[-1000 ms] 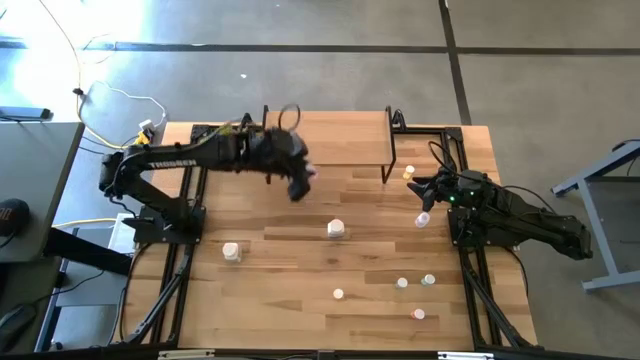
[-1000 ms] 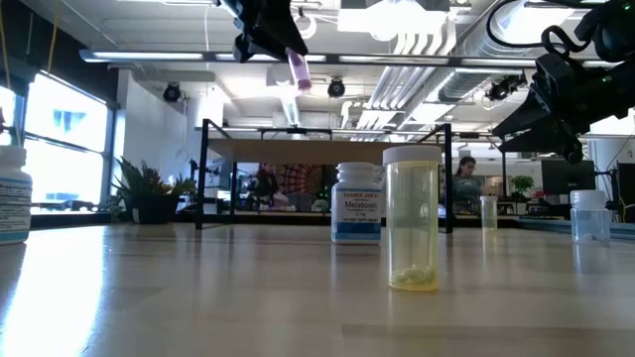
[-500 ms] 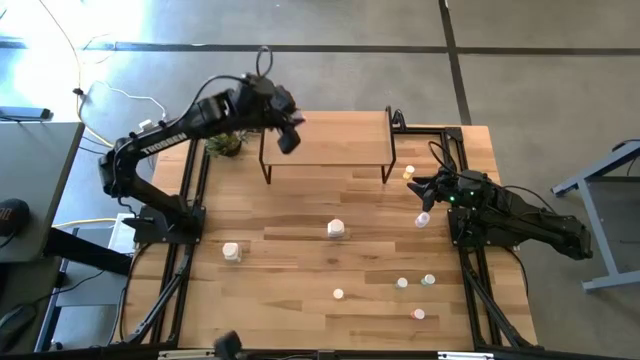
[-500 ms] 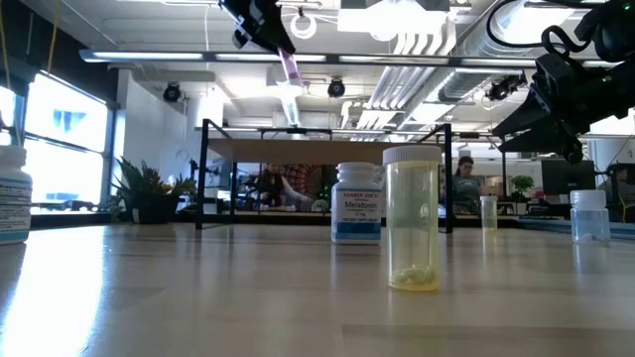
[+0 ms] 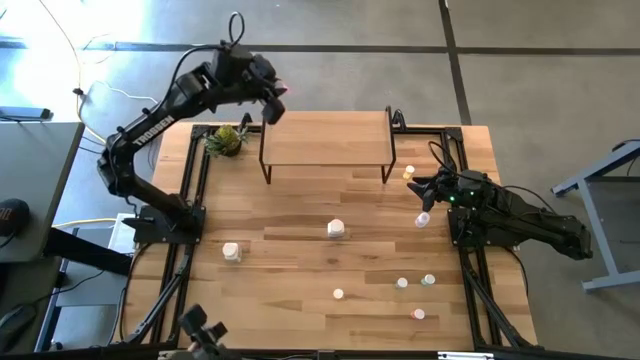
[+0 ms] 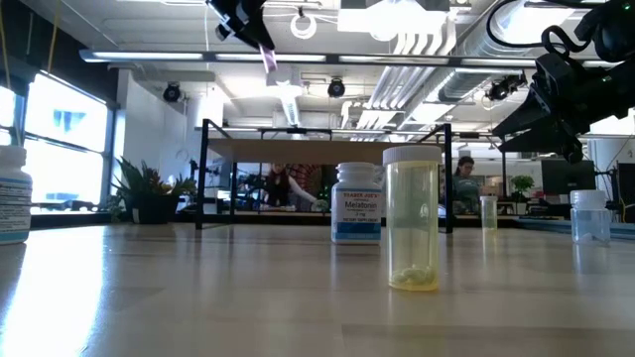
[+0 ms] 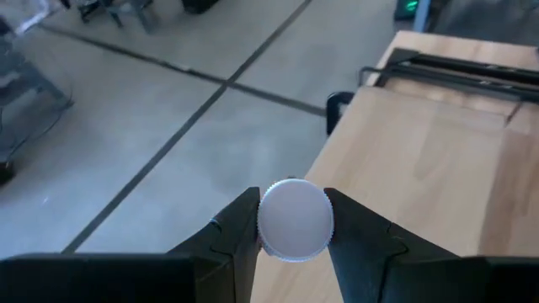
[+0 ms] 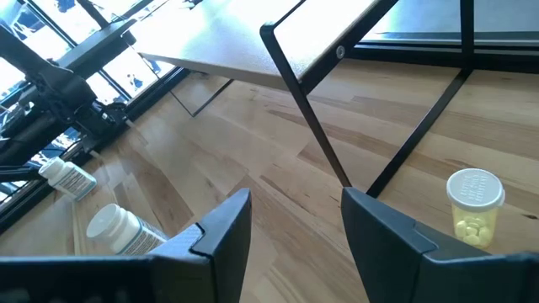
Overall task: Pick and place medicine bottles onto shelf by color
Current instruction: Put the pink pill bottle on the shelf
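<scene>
My left gripper (image 5: 272, 106) is shut on a small pink bottle with a white cap (image 7: 295, 220). It is raised high over the far left corner of the shelf (image 5: 325, 138), a low light-wood board on black legs. In the low view the pink bottle (image 6: 266, 57) sticks out below the fingers. My right gripper (image 5: 424, 190) waits open near the table's right side, beside a yellow bottle (image 8: 474, 206) standing on its base by the shelf's right leg. Other bottles stand on the table: white ones (image 5: 336, 229) (image 5: 232, 251) and several tiny ones (image 5: 402, 283). My left gripper pinches the pink bottle between its two fingers at the white-capped end (image 7: 268, 244), one finger (image 7: 240, 231) on each side. The cap faces the wrist camera and the body reaches out past the fingertips. The bottle is lifted clear, hanging tilted below the gripper.
A leafy green-yellow plant (image 5: 228, 140) sits at the table's far left, close under the left arm. A pale bottle (image 5: 423, 219) stands just in front of the right gripper. A clear yellow bottle (image 6: 411, 233) and a white labelled bottle (image 6: 357, 203) stand near the low camera.
My left gripper, still shut on the pink bottle, has swung from over the table in front of the shelf's left end toward the far edge and a little left, rising as it went. It now stands above the shelf's far left corner. The bottle has tipped along with it.
</scene>
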Robot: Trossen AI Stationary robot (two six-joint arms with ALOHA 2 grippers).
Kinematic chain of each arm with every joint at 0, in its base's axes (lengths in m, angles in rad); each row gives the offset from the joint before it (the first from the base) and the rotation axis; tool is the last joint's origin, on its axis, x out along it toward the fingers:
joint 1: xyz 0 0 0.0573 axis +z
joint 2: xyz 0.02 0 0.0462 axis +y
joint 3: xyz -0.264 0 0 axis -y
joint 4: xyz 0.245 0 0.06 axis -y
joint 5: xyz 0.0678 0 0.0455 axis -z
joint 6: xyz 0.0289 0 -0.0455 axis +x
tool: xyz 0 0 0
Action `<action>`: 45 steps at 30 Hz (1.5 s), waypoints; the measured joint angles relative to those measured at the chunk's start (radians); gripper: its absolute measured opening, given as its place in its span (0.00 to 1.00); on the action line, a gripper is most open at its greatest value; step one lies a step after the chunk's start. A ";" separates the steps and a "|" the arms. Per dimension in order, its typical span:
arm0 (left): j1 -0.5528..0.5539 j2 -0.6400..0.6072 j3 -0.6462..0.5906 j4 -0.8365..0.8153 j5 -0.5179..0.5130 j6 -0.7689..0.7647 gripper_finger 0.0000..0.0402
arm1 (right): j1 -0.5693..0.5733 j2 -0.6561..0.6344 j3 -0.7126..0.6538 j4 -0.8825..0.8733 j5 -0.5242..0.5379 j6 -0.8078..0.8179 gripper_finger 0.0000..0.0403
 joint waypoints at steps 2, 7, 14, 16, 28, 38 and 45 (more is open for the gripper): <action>0.014 0.015 0.023 -0.045 0.004 -0.023 0.28 | 0.000 0.000 0.000 0.000 0.000 0.000 0.44; 0.017 0.064 0.029 -0.120 0.084 -0.077 0.28 | 0.000 0.000 0.000 0.000 0.003 0.000 0.44; 0.015 0.185 0.028 -0.192 0.113 -0.136 0.28 | 0.000 0.000 0.000 0.000 0.003 0.000 0.44; 0.015 0.221 0.028 -0.197 0.092 -0.137 0.28 | 0.000 0.000 0.000 0.000 0.002 0.000 0.44; 0.012 0.345 0.029 -0.187 -0.017 -0.181 0.28 | 0.000 0.000 0.000 0.000 0.002 0.000 0.44; 0.012 0.347 0.029 -0.183 -0.016 -0.206 0.28 | 0.000 0.000 0.000 0.000 -0.003 0.000 0.44; 0.012 0.347 0.029 -0.184 -0.030 -0.231 0.28 | 0.000 0.000 0.000 0.000 -0.002 0.000 0.44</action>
